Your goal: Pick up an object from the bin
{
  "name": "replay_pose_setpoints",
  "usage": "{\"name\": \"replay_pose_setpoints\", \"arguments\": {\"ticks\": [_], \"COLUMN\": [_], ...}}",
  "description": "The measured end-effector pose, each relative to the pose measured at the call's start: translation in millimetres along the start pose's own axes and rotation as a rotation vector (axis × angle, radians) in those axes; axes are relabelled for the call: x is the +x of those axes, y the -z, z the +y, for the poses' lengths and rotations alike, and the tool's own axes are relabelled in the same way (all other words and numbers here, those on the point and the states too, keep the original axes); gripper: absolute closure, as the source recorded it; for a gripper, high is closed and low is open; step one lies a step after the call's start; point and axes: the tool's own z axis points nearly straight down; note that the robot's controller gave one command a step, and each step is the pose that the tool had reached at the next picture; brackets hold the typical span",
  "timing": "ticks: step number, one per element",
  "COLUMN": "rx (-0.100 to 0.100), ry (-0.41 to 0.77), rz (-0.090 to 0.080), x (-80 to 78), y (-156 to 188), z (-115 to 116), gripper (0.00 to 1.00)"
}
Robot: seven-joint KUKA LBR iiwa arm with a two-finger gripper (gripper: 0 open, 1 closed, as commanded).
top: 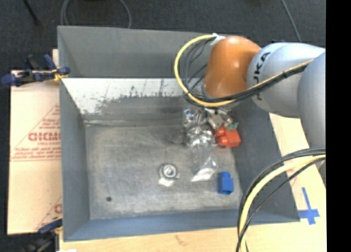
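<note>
- The fingers (pixel 210 120) sit low under the orange wrist cover (pixel 230 67), near the far right corner of the bin (pixel 120 155); whether they are released or clenched I cannot tell.
- Right at them lies a crumpled clear wrapper (pixel 197 135), with a red piece (pixel 228 138) just beside it toward the right wall.
- This looks like the grasp step. The next move calls for a firm hold on one piece and a straight lift clear of its neighbour.
- Toward the near edge lie a clear bag (pixel 205 167), a blue cylinder (pixel 225 183) and a round silvery piece (pixel 168 173), apart from the fingers.
</note>
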Motion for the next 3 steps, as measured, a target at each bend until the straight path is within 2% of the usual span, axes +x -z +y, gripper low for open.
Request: {"name": "replay_pose_setpoints", "arguments": {"ticks": [1,2,3], "rx": [0.006,0.007,-0.002], "ry": [0.000,0.165,0.380], "rz": [-0.007,-0.006,0.004], "x": [2.9,11.7,11.6], "y": [90,196,159], "z": [3,-15,30], "gripper": [1.00,1.00,1.00]}}
